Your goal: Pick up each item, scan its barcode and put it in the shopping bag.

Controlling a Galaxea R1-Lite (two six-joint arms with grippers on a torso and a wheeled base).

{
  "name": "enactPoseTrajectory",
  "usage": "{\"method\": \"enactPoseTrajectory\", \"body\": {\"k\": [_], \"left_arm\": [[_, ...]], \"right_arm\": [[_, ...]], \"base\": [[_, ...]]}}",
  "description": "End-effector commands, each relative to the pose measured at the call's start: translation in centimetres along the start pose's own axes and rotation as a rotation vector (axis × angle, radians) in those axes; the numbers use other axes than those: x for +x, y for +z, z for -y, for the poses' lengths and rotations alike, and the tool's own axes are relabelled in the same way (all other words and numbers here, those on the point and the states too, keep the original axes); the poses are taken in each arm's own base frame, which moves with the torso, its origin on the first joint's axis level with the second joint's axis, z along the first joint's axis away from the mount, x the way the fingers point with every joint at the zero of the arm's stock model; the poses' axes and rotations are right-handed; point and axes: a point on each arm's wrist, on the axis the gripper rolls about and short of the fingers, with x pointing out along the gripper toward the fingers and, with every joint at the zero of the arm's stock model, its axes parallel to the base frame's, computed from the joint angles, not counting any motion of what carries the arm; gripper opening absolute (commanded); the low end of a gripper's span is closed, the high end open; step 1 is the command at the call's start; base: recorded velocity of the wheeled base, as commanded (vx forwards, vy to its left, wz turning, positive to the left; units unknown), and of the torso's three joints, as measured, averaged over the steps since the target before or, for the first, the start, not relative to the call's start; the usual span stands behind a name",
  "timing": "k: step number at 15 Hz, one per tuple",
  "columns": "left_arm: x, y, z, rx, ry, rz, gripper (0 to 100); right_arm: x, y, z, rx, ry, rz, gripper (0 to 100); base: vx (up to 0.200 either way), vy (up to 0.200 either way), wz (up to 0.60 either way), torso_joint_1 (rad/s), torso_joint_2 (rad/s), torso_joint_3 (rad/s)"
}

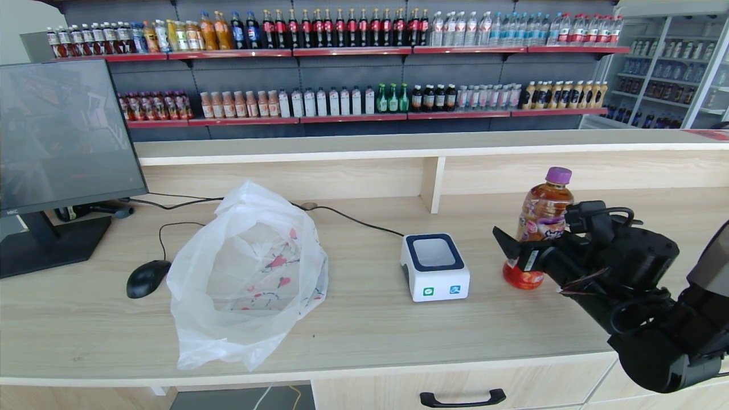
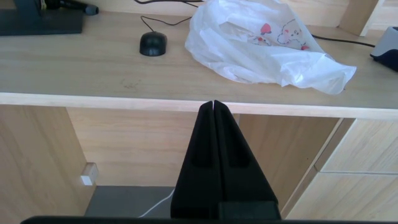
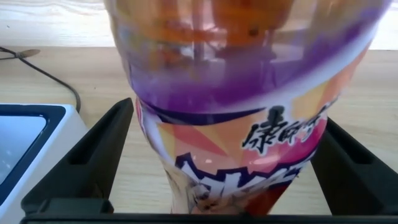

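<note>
An orange drink bottle with a purple cap stands upright on the wooden counter, to the right of the white barcode scanner. My right gripper is open, one finger on each side of the bottle's lower half. In the right wrist view the bottle sits between the black fingers, with the scanner off to one side. A white plastic shopping bag lies open left of the scanner. My left gripper is shut on nothing, in front of the counter's front edge, facing the bag.
A monitor stands at the far left, with a black mouse and its cable beside the bag. The scanner's cable runs back to a raised ledge behind the counter. Drink shelves fill the back wall. Drawers with a handle sit under the counter.
</note>
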Motion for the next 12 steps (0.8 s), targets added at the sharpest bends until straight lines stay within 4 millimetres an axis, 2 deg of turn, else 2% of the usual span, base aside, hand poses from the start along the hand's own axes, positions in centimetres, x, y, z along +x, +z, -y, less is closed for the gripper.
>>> {"method": "enactPoseTrajectory", "body": {"k": [1,3,4,12], "left_arm": [[-0.01,0.03,0.0,0.0,0.0,0.002,0],[-0.01,0.03,0.0,0.0,0.0,0.002,0],[-0.01,0.03,0.0,0.0,0.0,0.002,0],[0.0,-0.01,0.0,0.0,0.0,0.0,0]], "right_arm": [[0.04,0.07,-0.01,-0.001,0.001,0.004,100],[0.15,0.18,-0.01,0.0,0.0,0.01,100],[0.23,0.14,-0.01,0.003,0.0,0.01,0],[0.15,0.44,-0.06,0.017,0.002,0.02,0]], "base": [[0.0,0.0,0.0,0.0,0.0,0.0],[0.0,0.0,0.0,0.0,0.0,0.0],[0.0,0.0,0.0,0.0,0.0,0.0],[0.0,0.0,0.0,0.0,0.0,0.0]]}}
